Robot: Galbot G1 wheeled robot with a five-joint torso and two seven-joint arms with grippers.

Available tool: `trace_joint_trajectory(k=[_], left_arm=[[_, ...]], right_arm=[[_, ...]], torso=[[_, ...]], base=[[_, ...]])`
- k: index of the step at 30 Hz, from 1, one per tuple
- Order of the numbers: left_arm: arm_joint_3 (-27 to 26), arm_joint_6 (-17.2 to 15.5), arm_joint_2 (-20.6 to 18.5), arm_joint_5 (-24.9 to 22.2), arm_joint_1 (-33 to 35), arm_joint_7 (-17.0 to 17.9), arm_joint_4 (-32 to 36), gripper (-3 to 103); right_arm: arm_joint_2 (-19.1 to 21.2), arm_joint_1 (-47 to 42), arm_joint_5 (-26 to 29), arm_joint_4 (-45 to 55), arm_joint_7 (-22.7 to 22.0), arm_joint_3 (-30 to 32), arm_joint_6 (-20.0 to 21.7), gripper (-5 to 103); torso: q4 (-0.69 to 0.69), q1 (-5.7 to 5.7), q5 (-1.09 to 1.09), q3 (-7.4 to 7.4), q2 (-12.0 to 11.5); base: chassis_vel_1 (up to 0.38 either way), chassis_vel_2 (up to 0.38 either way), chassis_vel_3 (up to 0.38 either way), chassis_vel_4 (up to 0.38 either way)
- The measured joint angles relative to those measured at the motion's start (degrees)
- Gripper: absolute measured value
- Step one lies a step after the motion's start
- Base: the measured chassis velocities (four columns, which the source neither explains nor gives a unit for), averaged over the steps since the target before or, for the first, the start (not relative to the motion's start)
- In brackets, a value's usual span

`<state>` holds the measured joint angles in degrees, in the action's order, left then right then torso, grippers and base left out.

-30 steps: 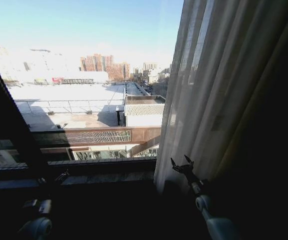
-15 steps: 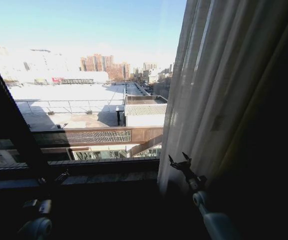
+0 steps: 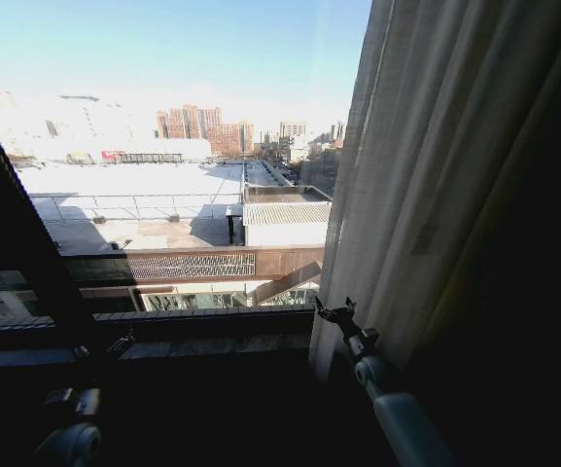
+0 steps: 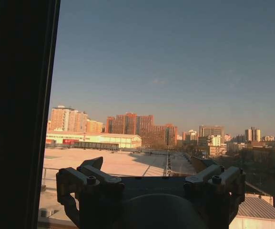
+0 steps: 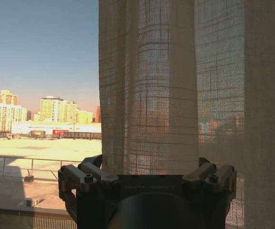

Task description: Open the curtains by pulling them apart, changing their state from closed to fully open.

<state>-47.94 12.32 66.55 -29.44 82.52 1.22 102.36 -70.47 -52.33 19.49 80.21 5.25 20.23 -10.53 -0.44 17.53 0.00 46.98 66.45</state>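
Observation:
The sheer cream curtains [image 3: 426, 175] hang in pleats down the right side of the window, leaving the glass to their left uncovered. My right gripper [image 3: 331, 311] is at the curtain's lower left edge, by the sill. In the right wrist view this gripper [image 5: 151, 167] is open, and a broad fold of the curtains [image 5: 166, 86] hangs between its spread fingers [image 5: 92, 171]. My left gripper [image 3: 117, 344] stays low at the left near the sill; in the left wrist view the left gripper [image 4: 149, 167] is open with nothing in it, facing the glass.
A dark window post [image 3: 17, 243] slants up the left side. The dark sill [image 3: 202, 336] runs under the glass. A dark brown drape [image 3: 543, 292] hangs at the far right behind the sheer panel. City roofs lie outside.
My right gripper has moved left and turned at the curtain's lower edge. The curtain's free edge has shifted slightly to the right. The left arm has not moved.

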Motion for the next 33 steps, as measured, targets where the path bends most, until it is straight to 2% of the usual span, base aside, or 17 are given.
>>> trace_joint_trajectory(k=[1, 2, 3, 5, 7, 9, 10, 13, 16, 17, 19, 22, 23, 25, 27, 33], left_arm=[[0.00, 0.00, 0.00, 0.00, 0.00, 0.00, 0.00, 100], [0.00, 0.00, 0.00, 0.00, 0.00, 0.00, 0.00, 100], [0.00, 0.00, 0.00, 0.00, 0.00, 0.00, 0.00, 100], [0.00, 0.00, 0.00, 0.00, 0.00, 0.00, 0.00, 100], [0.00, 0.00, 0.00, 0.00, 0.00, 0.00, 0.00, 100], [0.00, 0.00, 0.00, 0.00, 0.00, 0.00, 0.00, 100], [0.00, 0.00, 0.00, 0.00, 0.00, 0.00, 0.00, 100], [0.00, 0.00, 0.00, 0.00, 0.00, 0.00, 0.00, 100], [0.00, 0.00, 0.00, 0.00, 0.00, 0.00, 0.00, 100], [0.00, 0.00, 0.00, 0.00, 0.00, 0.00, 0.00, 100], [0.00, 0.00, 0.00, 0.00, 0.00, 0.00, 0.00, 100], [0.00, 0.00, 0.00, 0.00, 0.00, 0.00, 0.00, 100], [0.00, 0.00, 0.00, 0.00, 0.00, 0.00, 0.00, 100], [0.00, 0.00, 0.00, 0.00, 0.00, 0.00, 0.00, 100], [0.00, 0.00, 0.00, 0.00, 0.00, 0.00, 0.00, 100], [0.00, 0.00, 0.00, 0.00, 0.00, 0.00, 0.00, 100]], right_arm=[[-0.05, 0.10, 0.08, -0.12, 0.01, 0.00, -0.03, 94], [-0.05, 0.11, 0.09, -0.13, 0.01, 0.00, -0.06, 94], [0.05, 0.10, 0.09, -0.15, 0.08, 0.06, -0.33, 83], [0.11, 0.08, 0.09, -0.15, 0.13, 0.13, -0.43, 83], [0.29, -0.09, 0.12, -0.15, 0.46, 0.36, -0.74, 72], [0.37, -0.23, 0.12, -0.15, 0.74, 0.48, -0.90, 72], [0.48, -0.46, 0.13, -0.09, 1.04, 0.71, -1.01, 61], [0.54, -0.83, 0.14, 0.10, 1.36, 0.92, -1.15, 56], [0.59, -1.26, 0.16, 0.48, 1.55, 1.00, -1.27, 39], [0.59, -1.33, 0.27, 0.56, 1.63, 1.00, -1.30, 39], [0.57, -1.67, 1.01, 0.93, 2.92, 1.18, -1.37, 28], [0.48, -1.96, 1.44, 1.16, 3.71, 1.50, -1.59, 23], [0.43, -2.19, 1.55, 1.24, 4.70, 1.87, -1.83, 12], [0.37, -2.36, 1.58, 1.23, 5.51, 2.18, -2.13, 12], [0.33, -2.64, 2.27, 1.19, 7.36, 2.99, -2.28, 2], [0.39, -2.69, 3.48, 0.72, 8.74, 3.68, -2.10, 0]], torso=[[0.00, 0.00, 0.00, 0.00, 0.00], [0.00, 0.00, 0.00, 0.00, 0.00], [0.00, 0.00, 0.00, 0.00, 0.00], [0.00, 0.00, 0.00, 0.00, 0.00], [0.00, 0.00, -0.01, 0.00, 0.00], [-0.01, 0.00, 0.00, 0.00, 0.00], [-0.01, 0.00, 0.00, 0.00, 0.00], [-0.01, 0.00, 0.00, 0.00, 0.00], [0.00, 0.00, 0.00, 0.00, 0.01], [-0.01, 0.00, 0.00, 0.00, 0.00], [0.00, 0.00, 0.00, 0.00, 0.00], [0.00, 0.00, 0.00, 0.00, 0.00], [0.00, 0.00, 0.00, 0.00, 0.00], [0.00, 0.00, 0.00, 0.00, 0.00], [0.00, 0.00, 0.00, -0.01, 0.00], [0.00, 0.00, 0.00, 0.00, 0.01]], base=[[0.000, 0.000, 0.000, 0.000], [0.000, 0.000, 0.000, 0.000], [0.000, 0.000, 0.000, 0.000], [0.000, 0.000, 0.000, 0.000], [0.000, 0.000, 0.000, 0.000], [0.000, 0.000, 0.000, 0.000], [0.000, 0.000, 0.000, 0.000], [0.000, 0.000, 0.000, 0.000], [0.000, 0.000, 0.000, 0.000], [0.000, 0.000, 0.000, 0.000], [0.000, 0.000, 0.000, 0.000], [0.000, 0.000, 0.000, 0.000], [0.000, 0.000, 0.000, 0.000], [0.000, 0.000, 0.000, 0.000], [0.000, 0.000, 0.000, 0.000], [0.000, 0.000, 0.000, 0.000]])
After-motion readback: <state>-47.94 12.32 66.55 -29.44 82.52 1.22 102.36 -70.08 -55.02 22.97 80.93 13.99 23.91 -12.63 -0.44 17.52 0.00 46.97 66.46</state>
